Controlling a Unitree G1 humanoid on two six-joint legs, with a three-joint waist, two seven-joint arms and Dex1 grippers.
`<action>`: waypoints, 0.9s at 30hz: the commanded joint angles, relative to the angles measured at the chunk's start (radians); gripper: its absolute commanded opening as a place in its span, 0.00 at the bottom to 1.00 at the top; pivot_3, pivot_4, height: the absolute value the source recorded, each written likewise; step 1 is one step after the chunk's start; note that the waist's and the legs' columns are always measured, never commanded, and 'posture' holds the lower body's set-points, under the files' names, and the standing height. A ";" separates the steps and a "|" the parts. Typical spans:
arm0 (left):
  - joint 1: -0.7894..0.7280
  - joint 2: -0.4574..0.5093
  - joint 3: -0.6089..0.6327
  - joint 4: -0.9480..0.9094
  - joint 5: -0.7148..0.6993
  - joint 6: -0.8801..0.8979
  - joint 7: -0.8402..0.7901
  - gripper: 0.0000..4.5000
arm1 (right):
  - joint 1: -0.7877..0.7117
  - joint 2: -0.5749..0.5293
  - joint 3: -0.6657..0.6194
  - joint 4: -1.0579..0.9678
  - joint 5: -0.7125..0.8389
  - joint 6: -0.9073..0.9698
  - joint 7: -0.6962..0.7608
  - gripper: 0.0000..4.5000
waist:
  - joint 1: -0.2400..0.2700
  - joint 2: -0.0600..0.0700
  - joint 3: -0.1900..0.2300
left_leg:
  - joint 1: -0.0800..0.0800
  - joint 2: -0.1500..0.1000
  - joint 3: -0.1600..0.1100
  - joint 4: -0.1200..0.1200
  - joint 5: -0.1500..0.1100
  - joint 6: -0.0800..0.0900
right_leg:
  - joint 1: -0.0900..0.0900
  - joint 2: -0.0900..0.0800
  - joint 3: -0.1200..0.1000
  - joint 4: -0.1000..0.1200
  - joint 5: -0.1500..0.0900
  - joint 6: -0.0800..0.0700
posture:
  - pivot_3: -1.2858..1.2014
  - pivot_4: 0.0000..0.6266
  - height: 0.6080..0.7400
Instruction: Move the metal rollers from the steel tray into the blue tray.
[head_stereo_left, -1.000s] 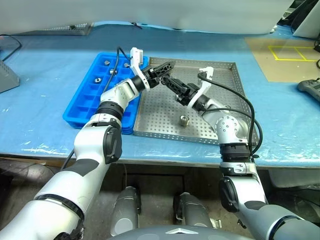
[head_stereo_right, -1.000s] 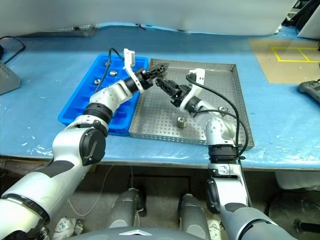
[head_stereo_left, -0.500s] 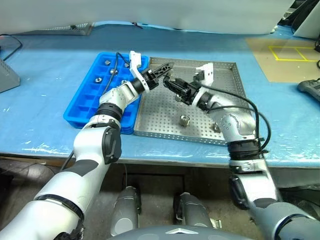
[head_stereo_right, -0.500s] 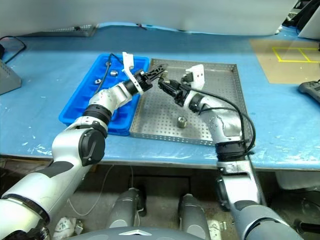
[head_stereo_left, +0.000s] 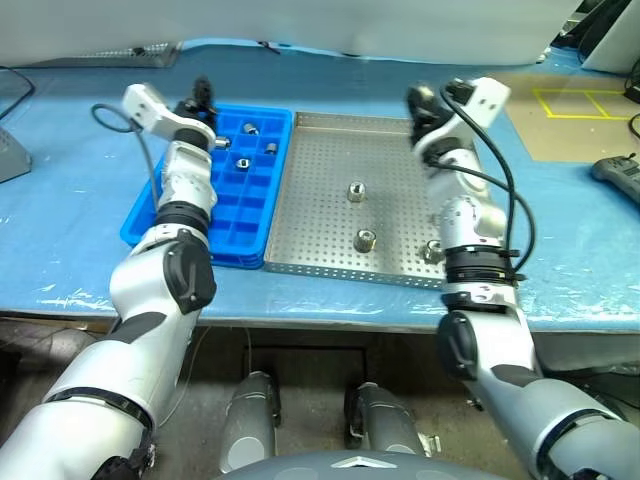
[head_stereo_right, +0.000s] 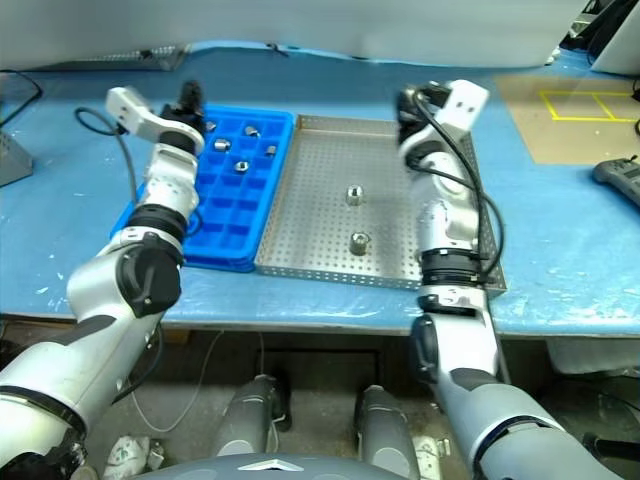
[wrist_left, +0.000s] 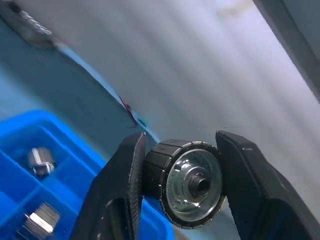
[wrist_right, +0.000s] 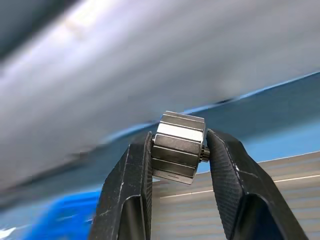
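Blue tabletop (head_stereo_left: 80, 220), left claw (wrist_left: 182, 172) clamping 1 roller (wrist_left: 187, 182), right claw (wrist_right: 177, 155) pinching 1 faceted roller (wrist_right: 177, 147)

1. The large square grey steel tray (head_stereo_left: 330, 215) is showing a dull, matt metal floor punched with small holes.
2. The bright blue compartmented plastic tray (head_stereo_left: 232, 215) is looking smooth and slightly glossy.
3. The small silvery faceted metal rollers (head_stereo_left: 366, 239) are gleaming, with polished faces catching light.
4. The light blue sheet over the surface (head_stereo_left: 80, 225) is looking thin, wrinkled and faintly shiny.
5. The left end effector's black fingers (wrist_left: 117, 200) are appearing as matt, finely textured plastic.
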 joint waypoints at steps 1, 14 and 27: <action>0.079 0.109 -0.077 -0.075 0.144 -0.084 0.147 0.42 | -0.020 -0.013 -0.006 -0.077 0.064 0.025 0.091 0.27 | -0.001 0.000 0.000 | -0.001 0.000 0.000 0.001 0.000 0.000 | -0.001 0.000 0.000 0.002 0.000 0.000 | 0.49 0.24 1.00; 0.459 0.103 -0.158 -0.536 0.172 0.130 0.220 0.42 | -0.065 -0.018 0.058 0.060 -0.018 0.005 0.189 0.27 | 0.062 0.000 0.000 | 0.007 0.001 -0.002 -0.004 0.012 -0.019 | 0.001 -0.001 -0.002 0.011 0.002 -0.003 | 0.54 0.24 1.00; 0.585 0.095 -0.241 -0.726 0.176 0.350 0.111 0.42 | -0.037 -0.003 0.096 0.068 -0.084 -0.007 0.205 0.27 | 0.060 0.000 0.000 | 0.007 0.002 -0.002 -0.009 0.015 -0.024 | -0.001 0.000 -0.003 0.010 0.002 -0.003 | 0.54 0.24 1.00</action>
